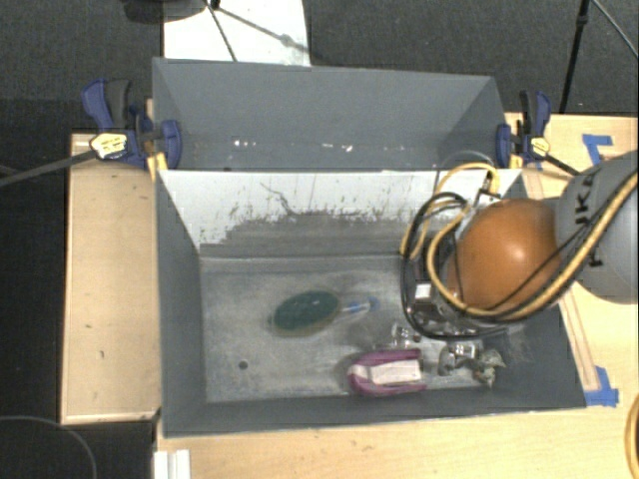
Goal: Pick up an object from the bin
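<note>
In the bin (240, 377), the pincer (461, 355) hangs beside a purple packet (387, 375).

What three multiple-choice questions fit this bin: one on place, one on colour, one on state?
1. Where in the bin is the purple-and-white packet?
A) back left corner B) beside the gripper C) on the rim
2. What colour is the oval thing mid-floor?
A) dark green B) yellow C) red
3. How is the packet?
A) standing upright B) hanging in air C) lying flat
Answers: B, it lies just view-left of the gripper; A, the oval is dark green; C, it rests on the floor.
</note>
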Available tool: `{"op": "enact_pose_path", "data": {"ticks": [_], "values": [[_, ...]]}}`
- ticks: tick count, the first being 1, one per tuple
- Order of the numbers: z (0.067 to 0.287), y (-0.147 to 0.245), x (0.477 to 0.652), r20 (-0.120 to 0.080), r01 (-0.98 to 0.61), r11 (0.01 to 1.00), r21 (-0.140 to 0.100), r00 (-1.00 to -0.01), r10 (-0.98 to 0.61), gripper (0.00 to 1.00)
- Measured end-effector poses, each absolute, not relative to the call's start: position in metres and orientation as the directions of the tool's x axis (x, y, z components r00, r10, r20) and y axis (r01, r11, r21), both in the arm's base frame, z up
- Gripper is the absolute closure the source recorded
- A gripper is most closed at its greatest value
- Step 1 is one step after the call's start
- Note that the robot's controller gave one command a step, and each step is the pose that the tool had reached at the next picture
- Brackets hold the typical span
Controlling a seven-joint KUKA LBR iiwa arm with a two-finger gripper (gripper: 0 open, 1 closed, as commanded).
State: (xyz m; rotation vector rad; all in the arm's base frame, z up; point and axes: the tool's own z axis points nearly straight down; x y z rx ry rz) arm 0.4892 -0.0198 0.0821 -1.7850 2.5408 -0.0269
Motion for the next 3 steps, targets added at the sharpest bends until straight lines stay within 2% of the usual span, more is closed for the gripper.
{"op": "enact_pose_path", "data": {"ticks": [1, 2, 3], "values": [[0.073, -0.032, 0.503, -0.013, -0.974, 0.224, -0.024, -0.224, -0.975, 0.0], [0.118, 0.015, 0.492, -0.007, -0.809, 0.588, -0.002, -0.588, -0.809, 0.0], [0.118, 0.013, 0.496, -0.004, -0.567, 0.824, -0.001, -0.824, -0.567, 0.0]]}}
